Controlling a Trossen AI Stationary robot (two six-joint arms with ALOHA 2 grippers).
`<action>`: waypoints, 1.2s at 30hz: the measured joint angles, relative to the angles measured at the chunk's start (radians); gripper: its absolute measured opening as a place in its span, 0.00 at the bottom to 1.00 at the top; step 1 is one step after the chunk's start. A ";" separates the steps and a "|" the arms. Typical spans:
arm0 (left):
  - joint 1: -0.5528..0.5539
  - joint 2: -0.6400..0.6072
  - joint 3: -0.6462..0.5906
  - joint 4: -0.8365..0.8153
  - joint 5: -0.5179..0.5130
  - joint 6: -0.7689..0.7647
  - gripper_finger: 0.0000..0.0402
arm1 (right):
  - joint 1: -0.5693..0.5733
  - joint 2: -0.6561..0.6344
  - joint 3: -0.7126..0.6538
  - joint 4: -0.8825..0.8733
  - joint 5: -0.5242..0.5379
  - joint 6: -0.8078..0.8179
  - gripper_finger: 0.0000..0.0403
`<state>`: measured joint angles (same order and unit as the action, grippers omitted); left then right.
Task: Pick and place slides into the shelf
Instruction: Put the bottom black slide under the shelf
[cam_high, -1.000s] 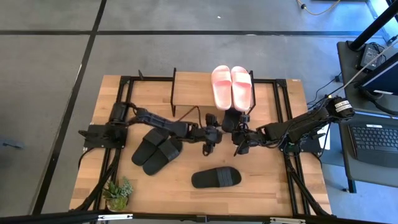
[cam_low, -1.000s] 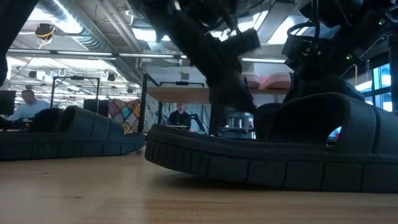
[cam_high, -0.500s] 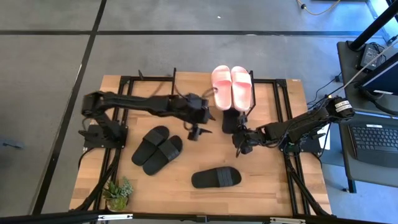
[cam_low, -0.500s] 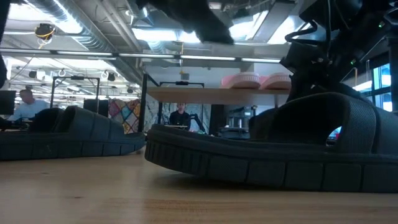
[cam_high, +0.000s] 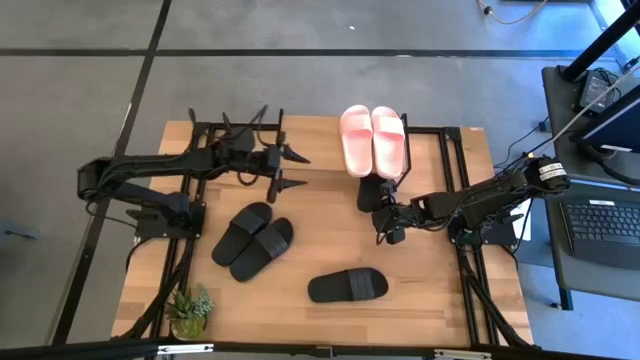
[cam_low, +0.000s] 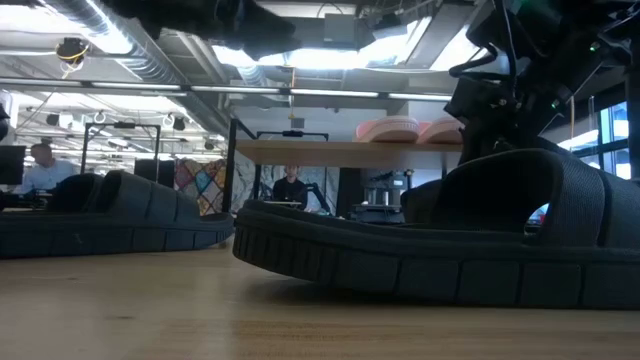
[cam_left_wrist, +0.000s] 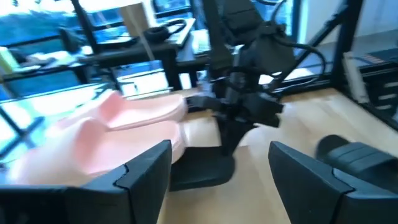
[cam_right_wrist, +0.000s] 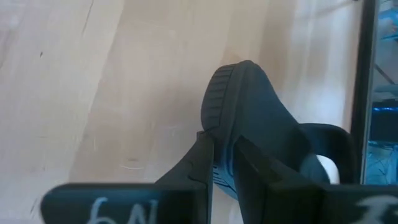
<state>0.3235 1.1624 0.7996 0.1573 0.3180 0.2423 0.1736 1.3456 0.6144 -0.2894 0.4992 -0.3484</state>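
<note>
The shelf (cam_high: 312, 145) stands at the table's far edge, and the pale pink pair (cam_high: 373, 140) lies on the right end of its board. One black slide (cam_high: 369, 194) lies just in front of and under that end. My right gripper (cam_high: 387, 220) is shut on it. A black pair (cam_high: 252, 241) lies side by side at the table's left centre, and a single black slide (cam_high: 348, 285) lies nearer the front. My left gripper (cam_high: 298, 170) hovers open over the shelf's left part. In the left wrist view it (cam_left_wrist: 227, 177) faces the pink pair (cam_left_wrist: 106, 130). My right gripper pinches the black slide's sole rim (cam_right_wrist: 219, 134) between its two fingers (cam_right_wrist: 200, 163), coming from the table's right side and slanting down. The slide (cam_left_wrist: 205, 171) lies low and flat, and its far end reaches under the shelf board. I cannot tell whether it is lifted.
A small potted plant (cam_high: 190, 311) stands at the table's near left corner. Black frame rails (cam_high: 452, 160) run along the table's sides. The single black slide (cam_low: 440, 250) fills the low view. A laptop (cam_high: 605, 225) sits on a cart to the right, and people sit in the room behind.
My left gripper has drawn back from beside the held black slide at mid-table, moving up and toward the table's left and far edges to above the shelf. My right gripper has stayed shut on the slide.
</note>
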 joint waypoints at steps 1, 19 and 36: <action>0.010 -0.015 -0.014 0.009 -0.013 0.002 0.65 | -0.002 0.004 0.000 -0.001 -0.003 -0.002 0.11; 0.104 -0.051 -0.045 0.037 -0.022 -0.002 0.64 | -0.041 0.130 0.000 0.032 -0.048 -0.217 0.11; 0.104 -0.051 -0.045 0.037 -0.021 -0.004 0.64 | -0.041 0.134 0.000 0.025 -0.049 -0.206 0.21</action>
<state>0.4271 1.1114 0.7544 0.1944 0.2966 0.2386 0.1329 1.4792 0.6147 -0.2646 0.4503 -0.5549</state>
